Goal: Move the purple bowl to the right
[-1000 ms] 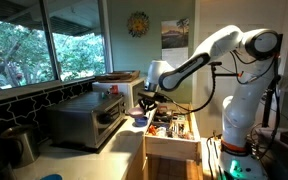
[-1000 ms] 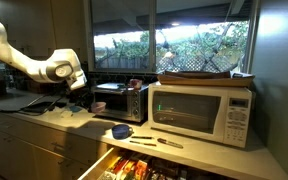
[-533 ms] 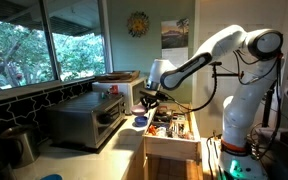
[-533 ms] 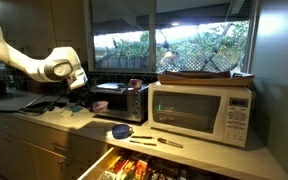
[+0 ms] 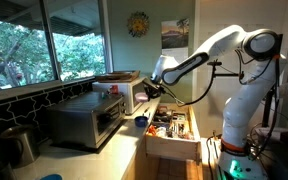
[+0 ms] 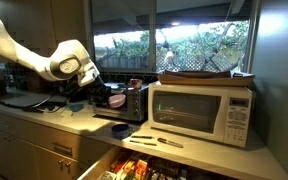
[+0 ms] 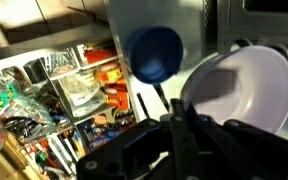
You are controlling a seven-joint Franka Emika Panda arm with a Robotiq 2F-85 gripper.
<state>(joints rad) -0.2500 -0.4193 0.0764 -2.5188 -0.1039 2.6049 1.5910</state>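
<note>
One shallow round mauve plastic bowl (image 7: 249,75), frame right, rim pinched in the jaws; best carried level past the deep-blue bowl (image 7: 154,55).

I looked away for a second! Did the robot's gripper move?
Yes. In an exterior view the gripper has swung sideways, closer to the white microwave than it was a second ago.

No lettering or number is legible, neither on the microwave (image 6: 199,112) nor on the wall poster (image 5: 175,34).
</note>
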